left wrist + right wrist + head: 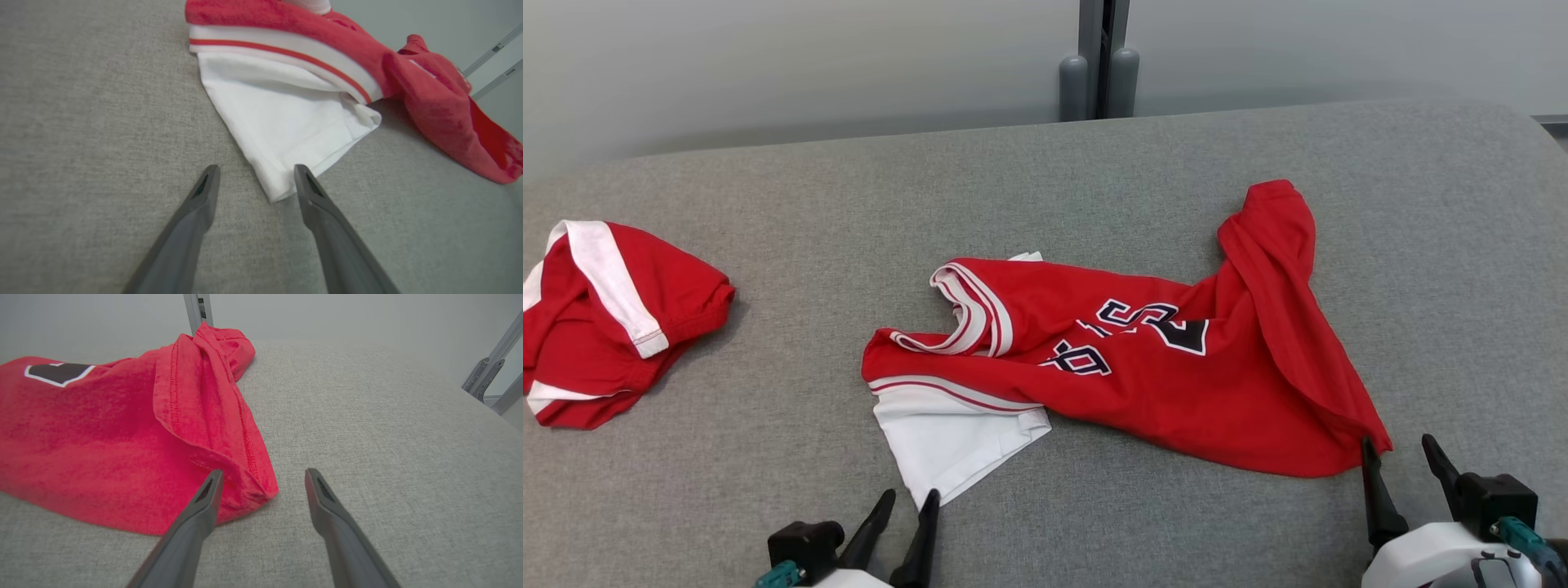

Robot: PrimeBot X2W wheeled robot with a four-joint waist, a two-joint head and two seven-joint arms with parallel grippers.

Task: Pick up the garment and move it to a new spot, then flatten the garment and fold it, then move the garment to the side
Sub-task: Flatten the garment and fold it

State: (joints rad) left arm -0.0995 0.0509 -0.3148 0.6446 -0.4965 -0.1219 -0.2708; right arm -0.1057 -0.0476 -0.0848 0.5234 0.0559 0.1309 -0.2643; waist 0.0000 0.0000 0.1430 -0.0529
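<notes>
On grey surface (pixel 1094 163), rumpled red garment (pixel 1160 392), spread fingers (pixel 1378 502) at near corners.

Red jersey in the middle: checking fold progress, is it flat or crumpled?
Crumpled. The red jersey lies bunched, one end folded over itself and a white part sticking out underneath.

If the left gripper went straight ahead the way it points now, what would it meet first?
Likely the white fabric corner of the red jersey, lying just ahead of the left gripper.
</notes>
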